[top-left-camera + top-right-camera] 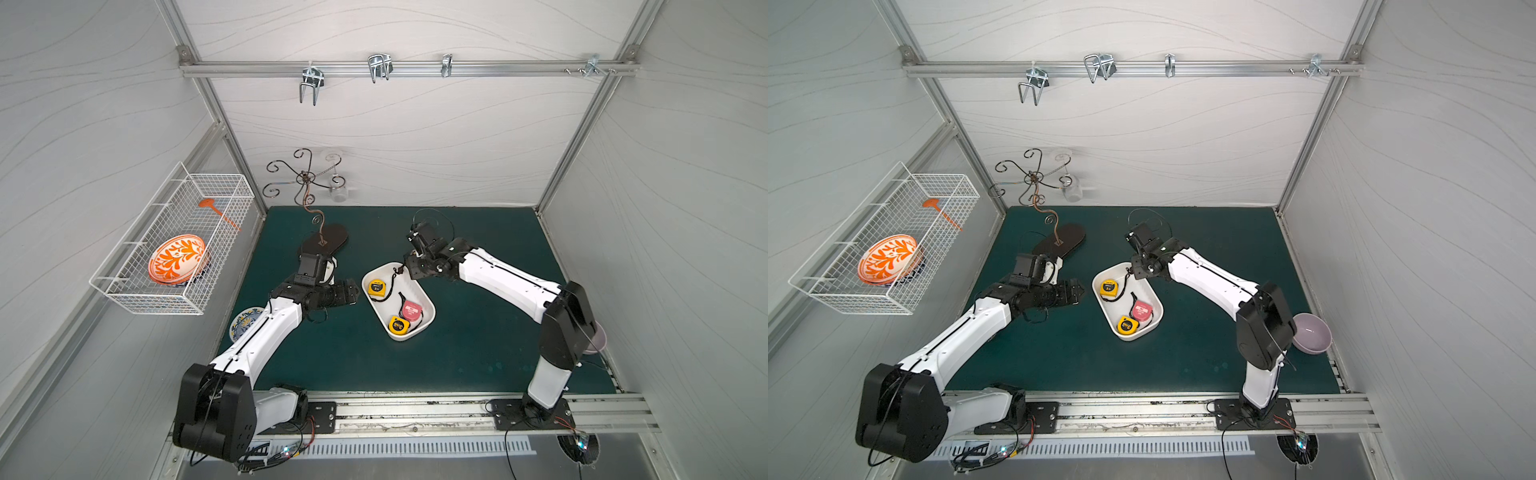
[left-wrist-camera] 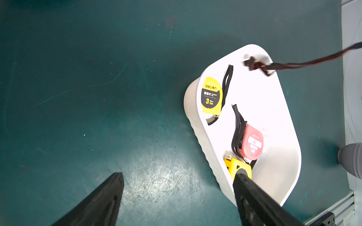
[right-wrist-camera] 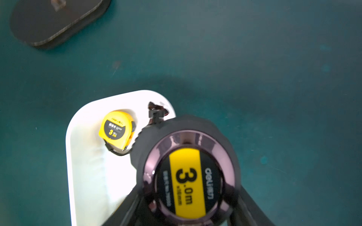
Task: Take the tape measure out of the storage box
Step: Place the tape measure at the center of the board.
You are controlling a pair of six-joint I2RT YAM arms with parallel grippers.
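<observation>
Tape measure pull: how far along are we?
Done: right gripper is shut on a black tape measure, lifted off the storage box floor. In hand: it hangs over the box's far corner, strap dangling. Remaining: carry it clear, set it on the mat. Left gripper open beside the box; two yellow tape measures and a pink one lie inside.

wire basket [image 1: 166,297]: orange-patterned plate [image 1: 178,258] inside | scrolled metal stand [image 1: 332,243]: on green mat [image 1: 478,353] | lilac bowl [image 1: 1312,334]: mat's edge

Dark green mat [image 1: 478,353], white storage box [image 1: 415,332] near centre, black oval stand base [image 1: 332,239], blue-patterned plate [image 1: 243,322], lilac bowl [image 1: 1312,332]
</observation>
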